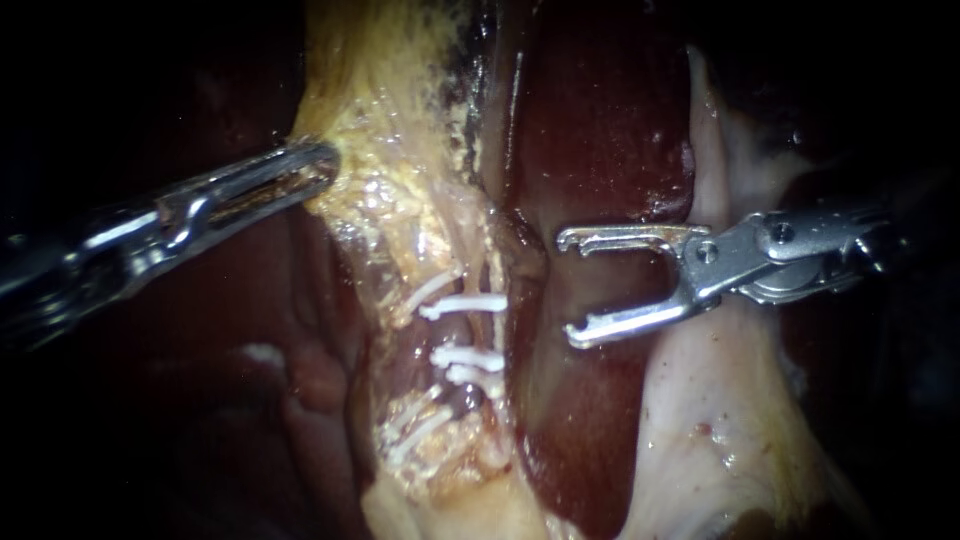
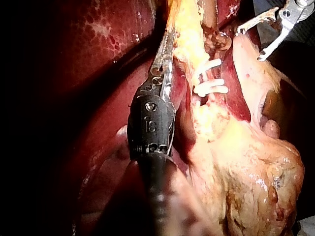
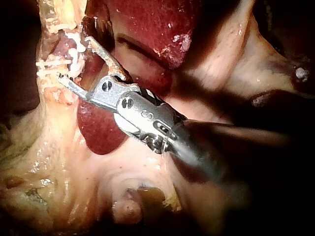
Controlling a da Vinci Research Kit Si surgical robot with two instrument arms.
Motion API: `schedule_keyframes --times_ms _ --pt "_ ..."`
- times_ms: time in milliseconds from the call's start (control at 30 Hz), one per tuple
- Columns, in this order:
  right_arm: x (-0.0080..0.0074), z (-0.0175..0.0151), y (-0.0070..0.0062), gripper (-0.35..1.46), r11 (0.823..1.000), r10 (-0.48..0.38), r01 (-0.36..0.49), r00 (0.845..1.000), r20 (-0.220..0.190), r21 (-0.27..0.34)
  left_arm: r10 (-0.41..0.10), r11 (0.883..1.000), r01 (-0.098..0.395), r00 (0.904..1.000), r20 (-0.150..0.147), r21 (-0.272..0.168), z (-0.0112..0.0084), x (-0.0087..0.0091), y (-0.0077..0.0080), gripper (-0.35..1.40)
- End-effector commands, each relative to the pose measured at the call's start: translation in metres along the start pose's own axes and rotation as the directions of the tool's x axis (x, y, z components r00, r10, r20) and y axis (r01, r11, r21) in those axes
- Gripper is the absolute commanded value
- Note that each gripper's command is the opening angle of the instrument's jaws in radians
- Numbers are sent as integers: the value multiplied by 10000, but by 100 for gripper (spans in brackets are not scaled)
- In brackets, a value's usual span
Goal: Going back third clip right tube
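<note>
Three white clips [image 1: 465, 303] [image 1: 462, 355] [image 1: 478, 376] cross the right tube [image 1: 495, 330], a thin pale strand in the yellowish tissue. My right instrument [image 1: 568, 288] comes in from the right. Its jaws stand wide open and empty, just right of the clips, over dark liver. My left instrument [image 1: 318, 170] is shut on the edge of the yellow fatty tissue [image 1: 390, 190] above the clips. The right wrist view shows the open jaws [image 3: 74, 58] beside the clips [image 3: 54, 64]. In the left wrist view the left jaws [image 2: 165, 49] lie along the yellow tissue, with clips [image 2: 209, 88] beside them.
More white clips [image 1: 430, 290] [image 1: 415, 430] sit on a strand to the left. Dark red liver [image 1: 600, 120] lies behind the right jaws. A pale fold of tissue [image 1: 720, 400] spreads under the right shaft. Bulky yellow tissue [image 2: 246, 167] lies beside the left instrument.
</note>
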Motion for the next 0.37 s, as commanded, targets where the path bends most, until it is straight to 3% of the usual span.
schedule_keyframes --times_ms 33,367 --pt "0 0 0 60 10000 0 0 10000 5 -4 -16 10000 16 10000 -17 7 1 0 -1 -35" --pt "1 1 0 60 10000 1 -1 10000 5 -6 -37 10000 37 10000 -36 43 2 -2 -7 -35"
